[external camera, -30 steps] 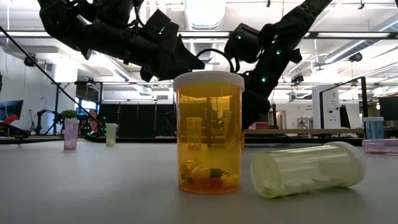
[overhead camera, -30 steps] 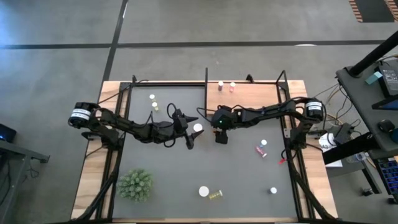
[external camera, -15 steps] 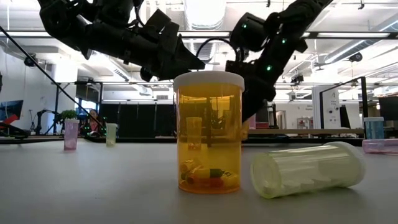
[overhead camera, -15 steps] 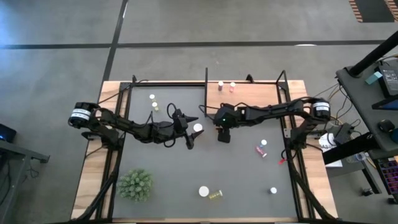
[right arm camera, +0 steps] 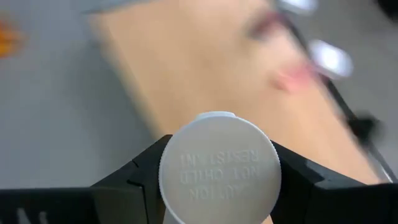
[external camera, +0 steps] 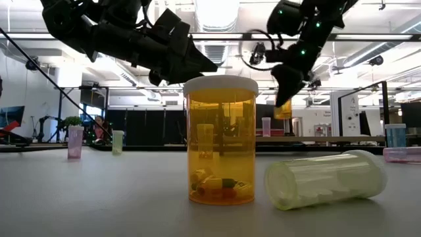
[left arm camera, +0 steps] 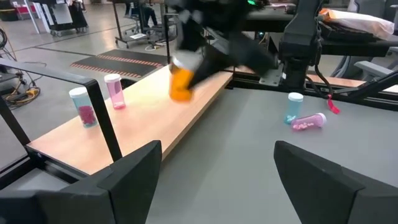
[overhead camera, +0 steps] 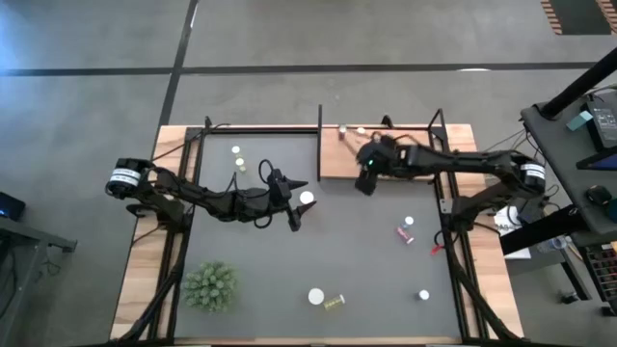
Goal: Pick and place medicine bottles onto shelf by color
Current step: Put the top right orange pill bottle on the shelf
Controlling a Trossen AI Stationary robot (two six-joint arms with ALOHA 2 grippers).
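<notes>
High view shows me the right tool [overhead camera: 367,180] at the front edge of the shelf [overhead camera: 424,164], its fingers pinching an orange bottle [left arm camera: 181,84] just under the white cap [right arm camera: 217,167]. In the left wrist view that bottle hangs cap-up, long axis close to vertical with a slight tilt, just above the shelf's near edge and not touching it. A pink bottle and a blue one stand upright at the shelf's far end, beside a black post [left arm camera: 104,120].

My left tool [overhead camera: 294,214] waits over the mat [overhead camera: 376,260] near mid-tabletop, fingers [left arm camera: 130,168] spread and holding nothing, next to a white-capped bottle [overhead camera: 307,199].

Low view puts another orange bottle [external camera: 220,139] upright right before the lens, with a yellow-green bottle [external camera: 325,179] lying on its side just beside it, long axis running across the picture and its flat end toward the orange one. A pink bottle [overhead camera: 404,232] lies flat near the right side of the mat; a spiky green plant [overhead camera: 210,286] sits near the front left corner.

The mat is dark grey, framed by wooden tabletop strips [overhead camera: 143,280]. Beyond it is a large workshop hall with ceiling lights and grey floor.
</notes>
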